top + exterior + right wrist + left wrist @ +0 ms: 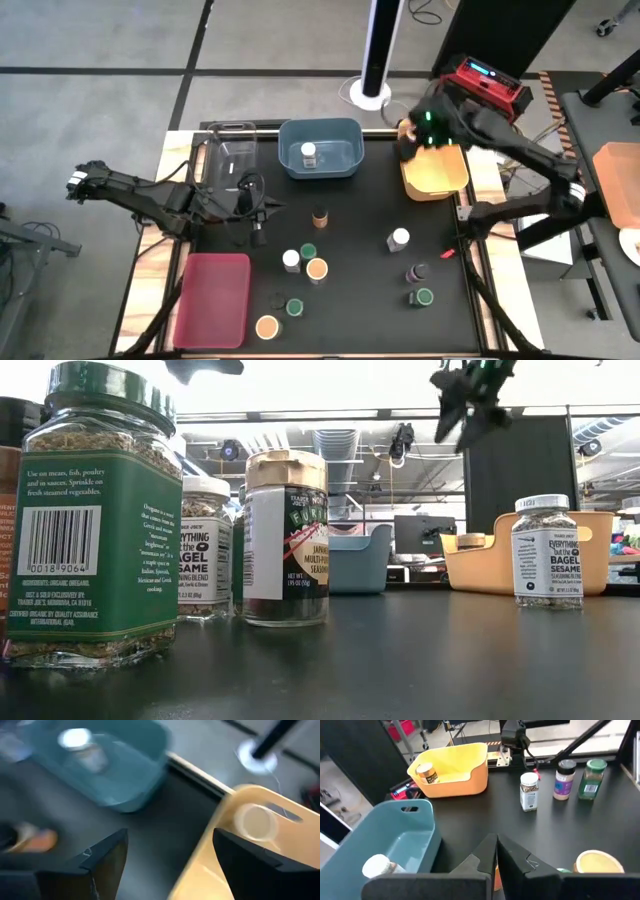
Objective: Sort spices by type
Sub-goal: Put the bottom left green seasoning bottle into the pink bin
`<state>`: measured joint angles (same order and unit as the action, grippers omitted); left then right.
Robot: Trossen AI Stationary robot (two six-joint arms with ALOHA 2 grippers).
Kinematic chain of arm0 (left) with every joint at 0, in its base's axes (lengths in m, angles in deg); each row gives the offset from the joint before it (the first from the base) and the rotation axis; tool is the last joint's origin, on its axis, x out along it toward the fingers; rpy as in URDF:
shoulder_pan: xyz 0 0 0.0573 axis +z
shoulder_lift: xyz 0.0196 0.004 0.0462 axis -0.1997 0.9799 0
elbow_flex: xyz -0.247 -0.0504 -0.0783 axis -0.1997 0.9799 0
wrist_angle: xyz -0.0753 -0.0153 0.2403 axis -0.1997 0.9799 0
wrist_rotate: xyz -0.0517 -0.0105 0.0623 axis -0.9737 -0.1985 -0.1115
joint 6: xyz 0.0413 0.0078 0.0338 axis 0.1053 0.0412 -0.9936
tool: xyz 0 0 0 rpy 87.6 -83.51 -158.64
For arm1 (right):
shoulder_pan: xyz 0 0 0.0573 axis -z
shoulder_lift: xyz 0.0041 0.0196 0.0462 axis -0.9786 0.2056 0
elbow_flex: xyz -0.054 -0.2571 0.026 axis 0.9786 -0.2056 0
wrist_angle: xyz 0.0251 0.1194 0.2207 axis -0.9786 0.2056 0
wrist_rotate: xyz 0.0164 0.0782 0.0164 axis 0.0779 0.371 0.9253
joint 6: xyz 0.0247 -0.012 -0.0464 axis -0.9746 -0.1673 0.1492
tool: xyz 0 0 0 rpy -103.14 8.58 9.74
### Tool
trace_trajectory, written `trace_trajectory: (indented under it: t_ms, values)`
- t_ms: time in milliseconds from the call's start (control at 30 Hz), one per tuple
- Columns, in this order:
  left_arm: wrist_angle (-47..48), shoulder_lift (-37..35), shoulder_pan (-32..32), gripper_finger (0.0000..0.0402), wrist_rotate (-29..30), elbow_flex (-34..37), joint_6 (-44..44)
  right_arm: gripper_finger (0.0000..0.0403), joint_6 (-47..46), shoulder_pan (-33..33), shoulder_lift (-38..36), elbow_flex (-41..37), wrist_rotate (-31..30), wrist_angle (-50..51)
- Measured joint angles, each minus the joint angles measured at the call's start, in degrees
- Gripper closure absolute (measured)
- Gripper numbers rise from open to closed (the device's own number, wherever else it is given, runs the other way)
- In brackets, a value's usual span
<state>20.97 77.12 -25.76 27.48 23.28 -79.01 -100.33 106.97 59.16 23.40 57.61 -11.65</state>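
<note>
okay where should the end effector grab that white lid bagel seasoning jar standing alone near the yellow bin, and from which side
Probably best from straight above, fingers closing across the round body just under the white lid of the bagel seasoning jar. It stands upright with bare table all around it, apart from the yellow bin, so either finger has room. The open right end effector, above the bin's corner, is the nearer one.

Grey floor (pixel 110 40) surrounds the black surface (pixel 360 300), crossed by dark seam lines. Beyond the surface's far edge stands a white pole (pixel 382 40) on a round white base (pixel 368 94), with a dark panel (pixel 520 30) near the far right corner. In the low view, the room behind shows an open ceiling with ducts (pixel 340 445), bright overhead light, a dark monitor (pixel 418 532) and a tall black panel (pixel 515 470).
</note>
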Motion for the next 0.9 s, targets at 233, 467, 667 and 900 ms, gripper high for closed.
trace_trajectory:
  t_ms: [233, 467, 667, 900]
  values:
    - [-5.4, 4.1, -5.2, 0.0402, -1.5, 0.0, 4.2, 0.0148, -3.9, -25.1, -3.3, -8.3, -16.6, -7.3]
    - [-5.2, 9.9, -10.8, 0.0402, -1.6, -2.4, 8.8, 0.0164, -9.1, -41.6, -2.1, -14.6, -21.0, -15.3]
    - [1.2, 16.0, -15.5, 0.0402, -1.6, -9.7, 9.7, 0.0166, -12.7, -49.6, -0.8, -16.9, -21.9, -18.1]
    - [20.7, 24.4, -19.3, 0.0402, -1.7, -20.5, 17.1, 0.0158, -15.5, -54.2, -0.2, -18.1, -27.0, -18.3]
